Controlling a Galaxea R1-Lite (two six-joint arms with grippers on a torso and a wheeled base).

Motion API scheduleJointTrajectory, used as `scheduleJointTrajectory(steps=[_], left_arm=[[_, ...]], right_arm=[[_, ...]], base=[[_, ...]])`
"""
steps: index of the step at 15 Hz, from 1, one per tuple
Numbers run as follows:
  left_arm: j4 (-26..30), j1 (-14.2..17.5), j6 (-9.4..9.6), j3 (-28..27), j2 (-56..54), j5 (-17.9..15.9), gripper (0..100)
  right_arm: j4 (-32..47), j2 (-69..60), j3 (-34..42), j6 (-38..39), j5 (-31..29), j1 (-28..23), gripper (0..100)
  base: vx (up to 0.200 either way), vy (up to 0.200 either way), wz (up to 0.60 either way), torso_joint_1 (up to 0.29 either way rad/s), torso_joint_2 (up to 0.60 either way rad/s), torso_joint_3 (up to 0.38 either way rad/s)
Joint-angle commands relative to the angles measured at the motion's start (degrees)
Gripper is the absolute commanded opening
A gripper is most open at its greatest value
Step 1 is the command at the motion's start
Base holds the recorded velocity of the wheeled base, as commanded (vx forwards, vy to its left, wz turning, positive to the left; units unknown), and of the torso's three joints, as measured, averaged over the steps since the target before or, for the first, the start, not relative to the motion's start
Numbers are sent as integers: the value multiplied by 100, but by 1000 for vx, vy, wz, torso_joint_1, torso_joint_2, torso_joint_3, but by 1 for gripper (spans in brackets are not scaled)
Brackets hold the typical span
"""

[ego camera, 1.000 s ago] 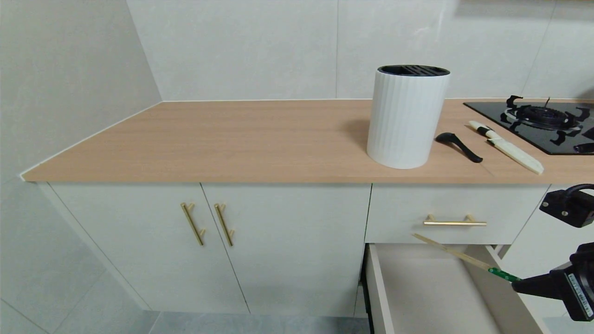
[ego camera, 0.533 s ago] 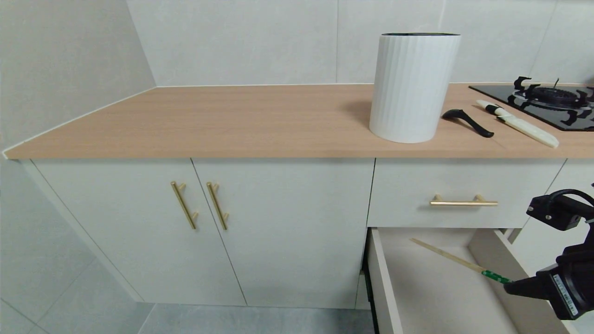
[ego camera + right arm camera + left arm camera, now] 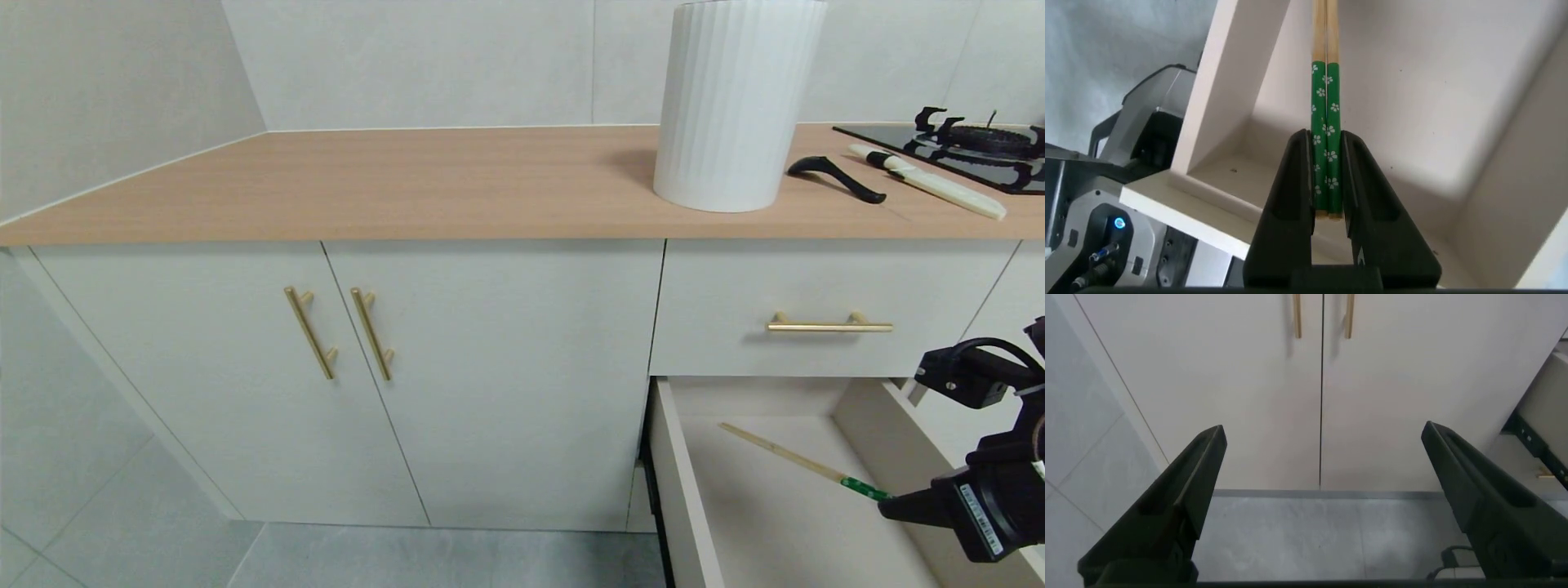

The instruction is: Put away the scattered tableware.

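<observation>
I count two chopsticks [image 3: 1323, 98], pinched side by side in my right claw [image 3: 1323, 147]. On the one countertop [image 3: 408, 184] there is one white ribbed holder [image 3: 731, 106], one black spoon [image 3: 837, 175], one pale knife [image 3: 931, 181] and one hob [image 3: 971, 147]. Below it I make out two cabinet doors [image 3: 506, 384], one shut drawer [image 3: 718, 302], one open drawer [image 3: 678, 482], and three gold handles [image 3: 829, 327] in all.

Pale wall tiles [image 3: 424, 57] are rising behind a wooden countertop [image 3: 408, 180] that is capping white cabinet doors [image 3: 490, 384] with brass bar handles [image 3: 309, 331]; an open drawer [image 3: 767, 531] is jutting out beneath a closed drawer [image 3: 735, 286], grey floor tiles [image 3: 408, 559] lying below.
</observation>
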Motion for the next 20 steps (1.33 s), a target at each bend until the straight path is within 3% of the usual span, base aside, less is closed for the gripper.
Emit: scheduleJointTrajectory(steps=[1,5,14,20], left_arm=[[-1,-6,-1,0,7,-2,100],[-1,3,-1,0,7,-2,100],[-1,3,-1,0,7,-2,100],[-1,-6,-1,0,7,-2,100]], right_arm=[[-17,32,19,-1,-5,1,0],[-158,551,-8,17,-49,1,0],[-2267,3249,28,1555,-418,124,0],[-3251,4234,353,1669,-735,423,0]], base=[[0,0,0,0,0,0],[0,0,0,0,0,0],[0,0,0,0,0,0],[0,0,0,0,0,0]])
